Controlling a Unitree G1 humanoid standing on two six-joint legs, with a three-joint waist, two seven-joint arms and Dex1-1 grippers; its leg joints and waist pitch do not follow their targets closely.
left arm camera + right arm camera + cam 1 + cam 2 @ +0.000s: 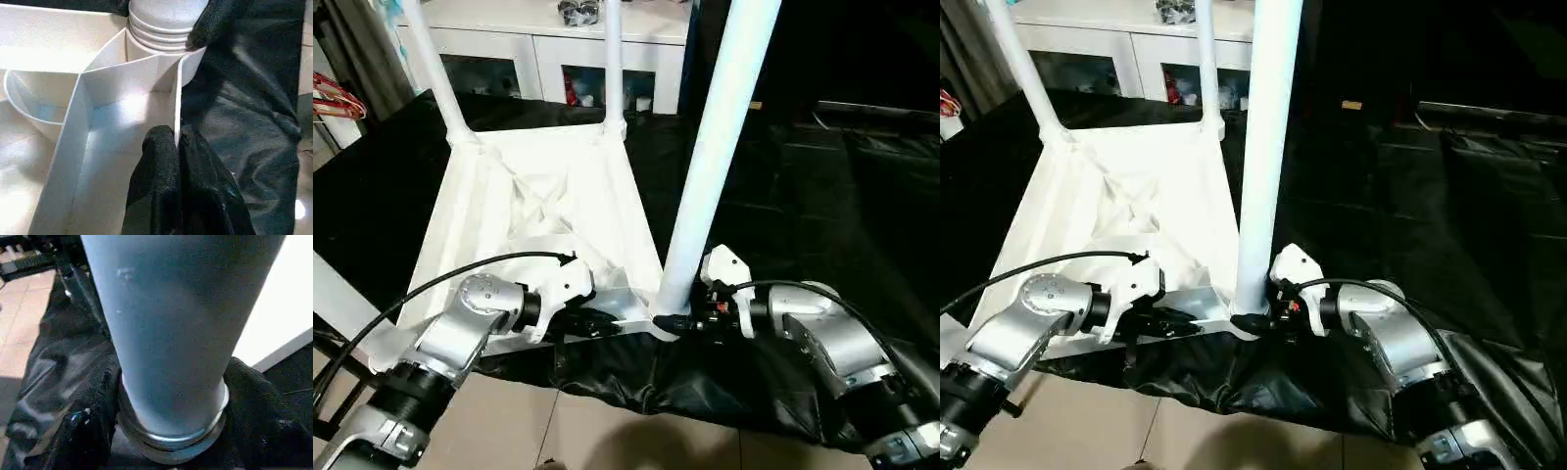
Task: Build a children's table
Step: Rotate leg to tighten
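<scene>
Standing upturned, the light, stiff, slippery table (543,211) has its near rim pinched by the left gripper (597,321) while the right gripper (690,321) clasps the near-right leg (715,157) low at its socket, the best hold.

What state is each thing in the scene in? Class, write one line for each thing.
Tabletop: upside down on the black sheet, ribbed underside up.
Near leg: upright in the near right corner socket.
Two far legs: upright in the far corner sockets.
Left end effector: shut on the tabletop's near rim.
Right end effector: fingers on either side of the near leg's base.
Cabinet: doors closed.
</scene>
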